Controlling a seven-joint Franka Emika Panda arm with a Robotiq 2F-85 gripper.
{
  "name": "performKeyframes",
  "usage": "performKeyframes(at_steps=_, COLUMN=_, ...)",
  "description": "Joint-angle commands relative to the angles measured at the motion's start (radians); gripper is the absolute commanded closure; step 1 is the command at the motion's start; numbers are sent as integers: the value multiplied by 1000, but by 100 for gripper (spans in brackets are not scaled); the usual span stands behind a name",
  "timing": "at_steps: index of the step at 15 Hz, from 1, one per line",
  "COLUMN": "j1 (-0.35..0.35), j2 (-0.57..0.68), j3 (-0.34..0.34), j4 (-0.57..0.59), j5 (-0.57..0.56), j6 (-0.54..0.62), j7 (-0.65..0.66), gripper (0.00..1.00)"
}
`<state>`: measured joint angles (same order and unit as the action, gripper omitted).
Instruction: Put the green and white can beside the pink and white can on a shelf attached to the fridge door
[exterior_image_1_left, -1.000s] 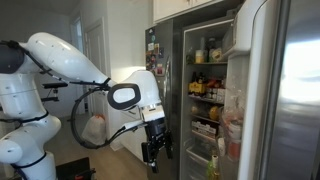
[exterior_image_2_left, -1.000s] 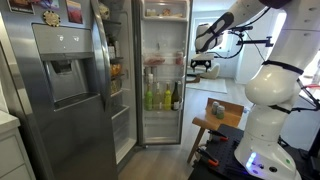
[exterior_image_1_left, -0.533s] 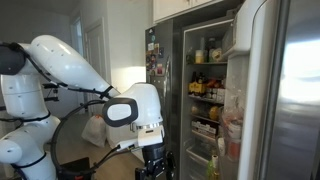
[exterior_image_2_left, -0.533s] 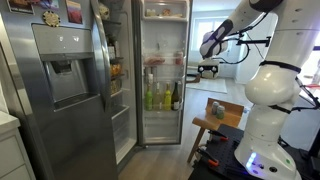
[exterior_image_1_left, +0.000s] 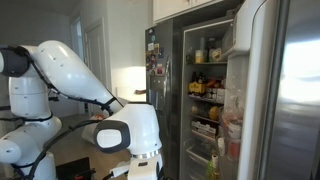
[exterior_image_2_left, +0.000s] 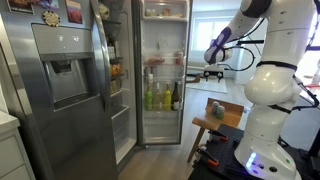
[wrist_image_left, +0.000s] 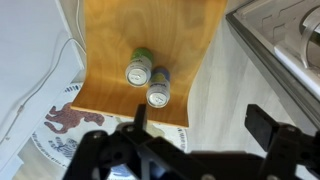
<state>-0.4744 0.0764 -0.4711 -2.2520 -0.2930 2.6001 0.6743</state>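
We are looking at a green and white can (wrist_image_left: 139, 66) showing green down its side and a silver top. The other can (wrist_image_left: 158, 95) is showing silver on top, its side blue and white. The table (wrist_image_left: 190, 45) is glowing orange-brown with wood grain. A cream rug (wrist_image_left: 58, 125) is bearing brown animal figures. The gripper (wrist_image_left: 200, 125) is showing black, and the fridge door (exterior_image_1_left: 295, 90) brushed grey steel.

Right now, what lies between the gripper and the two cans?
Only open air, seen in the wrist view; nothing else separates the open gripper from the green can and the can beside it.
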Motion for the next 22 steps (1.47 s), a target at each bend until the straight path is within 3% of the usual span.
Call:
performKeyframes(at_steps=1, j1=-15, j2=52, j3=-25, j4=1, j5=108, j6=79, j7=-110, gripper=0)
performKeyframes(at_steps=8, j1=-57, j2=171, j3=-45, j4=27, j5=312, j6=154, j7=-356, gripper=0)
performKeyframes(at_steps=14, j1=-146, j2=315, j3=-16, j4=104, j5=444, j6=195, j7=-507, gripper=0)
performKeyframes(at_steps=18, j1=-232, j2=416, j3=39, j4=174, j5=490, j6=229, j7=-559, gripper=0)
performKeyframes(at_steps=22, j1=-347, j2=492, j3=140, j4=242, j5=529, j6=259, j7=-623, gripper=0)
